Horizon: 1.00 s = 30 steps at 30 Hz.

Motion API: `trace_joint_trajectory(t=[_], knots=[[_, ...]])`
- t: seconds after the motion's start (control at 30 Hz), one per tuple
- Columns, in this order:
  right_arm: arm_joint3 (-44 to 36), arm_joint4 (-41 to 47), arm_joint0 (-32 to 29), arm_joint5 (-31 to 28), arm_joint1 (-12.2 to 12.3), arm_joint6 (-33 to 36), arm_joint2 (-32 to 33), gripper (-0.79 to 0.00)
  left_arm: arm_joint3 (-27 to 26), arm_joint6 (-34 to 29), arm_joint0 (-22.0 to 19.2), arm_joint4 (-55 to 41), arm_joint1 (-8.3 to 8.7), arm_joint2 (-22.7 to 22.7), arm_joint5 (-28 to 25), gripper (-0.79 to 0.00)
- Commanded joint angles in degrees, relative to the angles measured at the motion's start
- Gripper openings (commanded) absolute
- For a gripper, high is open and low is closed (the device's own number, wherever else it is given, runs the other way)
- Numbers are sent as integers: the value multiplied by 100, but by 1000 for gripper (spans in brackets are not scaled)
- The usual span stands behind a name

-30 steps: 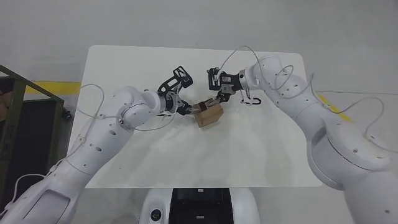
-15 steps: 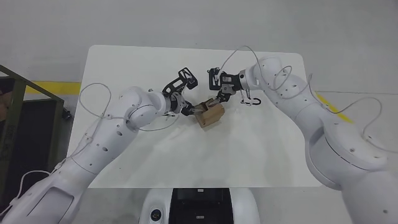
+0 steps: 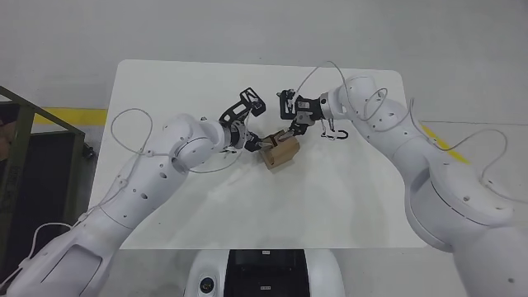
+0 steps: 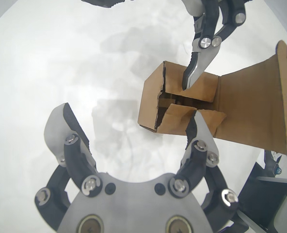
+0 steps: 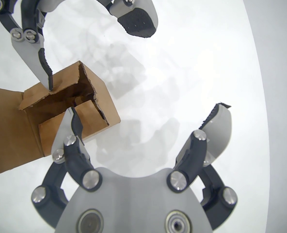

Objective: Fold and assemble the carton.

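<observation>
Carton (image 3: 279, 152) of brown cardboard stands on the white table (image 3: 165, 91), the biggest thing in front of me. The box sits between the two grippers, which face each other across it, and it lies outside both sets of jaws: neither pair is clamped around it. Its open end is turned up toward the wrists. A long lid flap (image 4: 255, 103) is spread wide open on the far side of each gripper's working finger, away from the idle one. The left gripper (image 4: 130, 111) has its jaws wide apart. One finger (image 4: 201, 132) has its tip on a short flap (image 4: 179, 112) at the carton's mouth, and the other hangs over bare table, well clear of the box. The right gripper (image 5: 146, 107) mirrors it with its jaws just as far apart. One thin fingertip (image 5: 72, 120) rests on the opposite short flap (image 5: 90, 115), while its second finger is out over the table. The two short flaps are bent partly inward, and a dark gap shows between them. The two touching fingertips stand near each other across that gap, one on each side of it.
</observation>
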Motion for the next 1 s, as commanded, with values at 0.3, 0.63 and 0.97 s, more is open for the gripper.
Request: trace_joint_trajectory(t=[0.3,0.63,0.97], knots=[[80,-120,9,0,12,-150,0,0,31,-12,32,149,-43,29,9,0],[150,-283,32,0,109,-592,0,0,33,-71,25,175,-95,59,44,0],[62,-529,8,0,174,-836,0,0,42,-74,40,225,-126,30,14,0]])
